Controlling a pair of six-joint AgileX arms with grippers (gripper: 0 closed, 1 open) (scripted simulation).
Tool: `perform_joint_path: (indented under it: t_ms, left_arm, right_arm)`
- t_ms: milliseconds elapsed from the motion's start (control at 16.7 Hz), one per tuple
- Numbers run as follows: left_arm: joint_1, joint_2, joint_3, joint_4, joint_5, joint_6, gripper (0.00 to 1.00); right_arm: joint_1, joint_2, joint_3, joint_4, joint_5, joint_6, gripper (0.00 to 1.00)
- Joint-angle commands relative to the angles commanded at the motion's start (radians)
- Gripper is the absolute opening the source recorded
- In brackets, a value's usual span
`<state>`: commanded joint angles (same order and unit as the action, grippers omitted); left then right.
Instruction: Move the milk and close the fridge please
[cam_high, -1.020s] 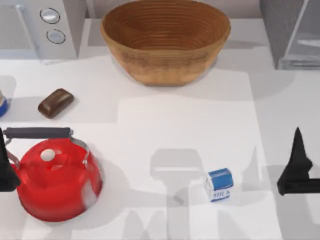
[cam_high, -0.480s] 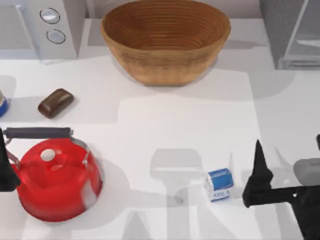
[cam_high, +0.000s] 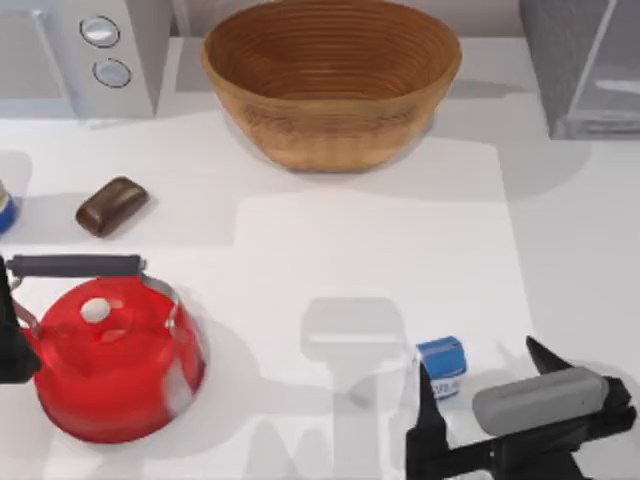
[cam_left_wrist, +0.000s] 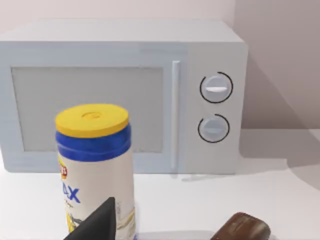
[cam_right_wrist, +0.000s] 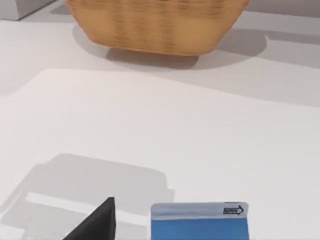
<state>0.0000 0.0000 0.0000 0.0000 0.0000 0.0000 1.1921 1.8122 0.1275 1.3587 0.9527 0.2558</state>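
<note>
The milk (cam_high: 441, 366) stands on the white bench (cam_high: 380, 250) at the lower right of the top view, a small carton with a blue top. The right gripper (cam_high: 480, 400) sits low in that corner, straddling the carton: one dark finger (cam_high: 425, 405) lies just beside its left face and the other (cam_high: 548, 357) stands a little off to its right, so the jaws are spread wide with the carton inside the gap rather than pinched. That placement looks chosen for a side grasp, the opening lined up with the carton's width so a simple squeeze would take it. In the right wrist view the carton's blue top (cam_right_wrist: 199, 224) fills the lower middle, with the wicker basket (cam_right_wrist: 155, 25) far off at the upper edge, which suggests the wrist is level and close behind the carton.

The fridge (cam_high: 585, 65) occupies the upper right corner of the top view, its pale door panel swung open, so closing it is a step not yet done.

The left gripper (cam_high: 10, 335) is parked at the left edge beside the red kettle (cam_high: 110, 360); whether its jaws are spread cannot be told. Its wrist view faces the microwave (cam_left_wrist: 125, 95), a yellow-lidded canister (cam_left_wrist: 95, 165) and the brown block (cam_left_wrist: 242, 227).
</note>
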Motion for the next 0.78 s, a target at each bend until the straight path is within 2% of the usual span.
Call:
perform_joint_path:
  t_ms: [240, 600, 780]
  left_arm:
    - [0.0, 0.0, 0.0, 0.0, 0.0, 0.0, 1.0]
    - [0.0, 0.0, 0.0, 0.0, 0.0, 0.0, 1.0]
    - [0.0, 0.0, 0.0, 0.0, 0.0, 0.0, 1.0]
  right_arm:
    - [0.03, 0.139, 0.016, 0.092, -0.009, 0.041, 1.0]
    - [0.024, 0.147, 0.016, 0.097, -0.013, 0.041, 1.0]
    - [-0.027, 0.183, 0.054, 0.122, -0.064, 0.014, 1.0]
